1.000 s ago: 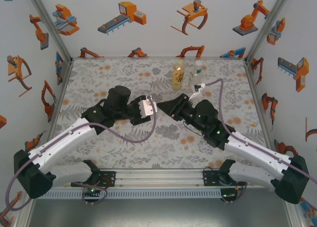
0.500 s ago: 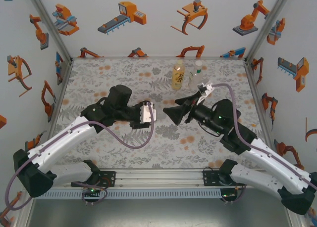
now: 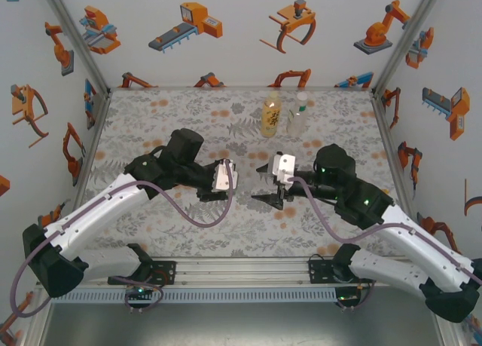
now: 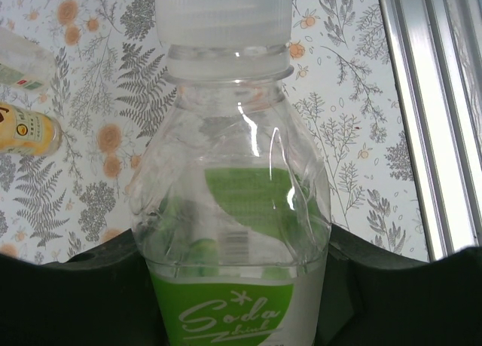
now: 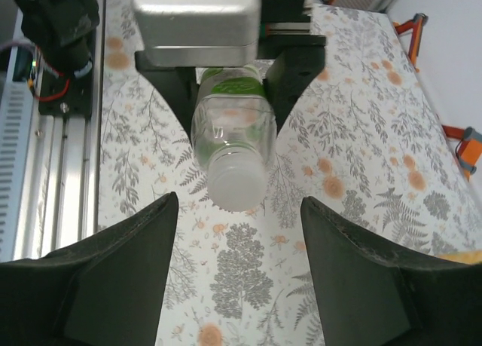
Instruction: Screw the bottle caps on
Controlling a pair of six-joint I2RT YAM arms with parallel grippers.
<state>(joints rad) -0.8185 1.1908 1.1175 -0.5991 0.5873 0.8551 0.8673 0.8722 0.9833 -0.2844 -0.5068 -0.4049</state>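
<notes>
With the left pincer [image 3: 226,178] clamped on the green-labelled bottle [image 5: 230,127] in the upper middle of the right wrist view, the right pincer [image 5: 237,286], jaws wide and short of the white cap [image 5: 237,186], should centre on it, close squarely, then twist without tilting.

The top camera looks down from above and behind the arms over the whole floral-print counter [image 3: 151,120]. The left wrist camera sits close against a clear green-labelled plastic bottle [image 4: 233,210], facing along it toward the cap. The right wrist camera faces that same bottle cap-first, from farther off.
</notes>
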